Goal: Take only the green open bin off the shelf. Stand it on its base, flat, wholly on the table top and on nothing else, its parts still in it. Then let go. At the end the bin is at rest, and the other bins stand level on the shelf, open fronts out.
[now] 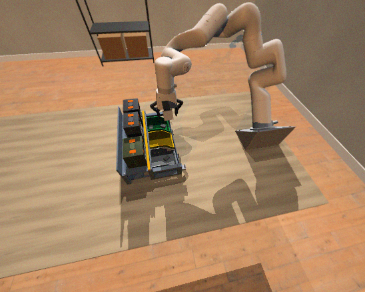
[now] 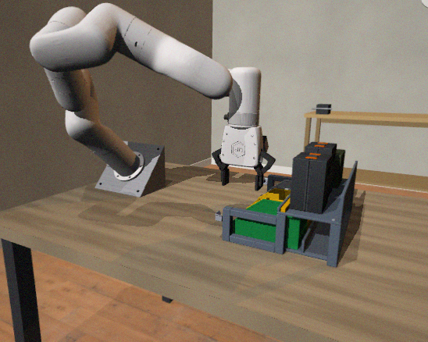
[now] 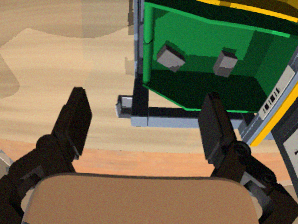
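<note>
The black two-fingered gripper [image 2: 241, 180] hung spread wide and empty just above the end of the grey slotted shelf [image 2: 339, 219], where the green open plastic bin [image 3: 206, 52] sat in its slot beside the yellow bin [image 1: 159, 138].

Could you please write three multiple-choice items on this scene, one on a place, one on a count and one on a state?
1. Where is the green bin?
A. on the table top
B. in the shelf rack, at its end, beside the yellow bin
C. between the fingers

2. How many grey parts show inside the green bin in the wrist view?
A. none
B. two
C. five

3. How is the gripper?
A. open, empty
B. shut on the bin
C. shut on nothing

Answers: 1 B, the rack's frame surrounds it, yellow bin next to it; 2 B, two grey blocks lie on its floor; 3 A, the fingers stand wide apart above the table.
</note>
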Controlling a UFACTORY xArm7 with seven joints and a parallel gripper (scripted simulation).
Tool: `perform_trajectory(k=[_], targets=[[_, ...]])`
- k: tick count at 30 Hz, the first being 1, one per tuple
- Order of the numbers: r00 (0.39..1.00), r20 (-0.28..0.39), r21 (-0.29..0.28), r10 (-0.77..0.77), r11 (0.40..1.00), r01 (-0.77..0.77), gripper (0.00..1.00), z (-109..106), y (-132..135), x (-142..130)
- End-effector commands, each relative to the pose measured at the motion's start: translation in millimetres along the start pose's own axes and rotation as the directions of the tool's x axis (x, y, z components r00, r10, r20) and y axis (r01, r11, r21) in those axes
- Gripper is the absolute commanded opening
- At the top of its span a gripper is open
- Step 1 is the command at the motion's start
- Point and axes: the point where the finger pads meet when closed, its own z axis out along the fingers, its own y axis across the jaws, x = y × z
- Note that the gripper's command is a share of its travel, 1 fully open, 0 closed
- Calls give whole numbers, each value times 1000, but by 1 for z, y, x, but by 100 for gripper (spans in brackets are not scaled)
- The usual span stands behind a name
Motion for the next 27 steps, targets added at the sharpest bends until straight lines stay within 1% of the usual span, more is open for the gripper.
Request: perform_trajectory(k=[1, 27], targets=[[1000, -2, -5, -1, 1000, 1, 100, -3, 1, 1], [1000, -2, -5, -1, 1000, 1, 100, -6, 1, 1]])
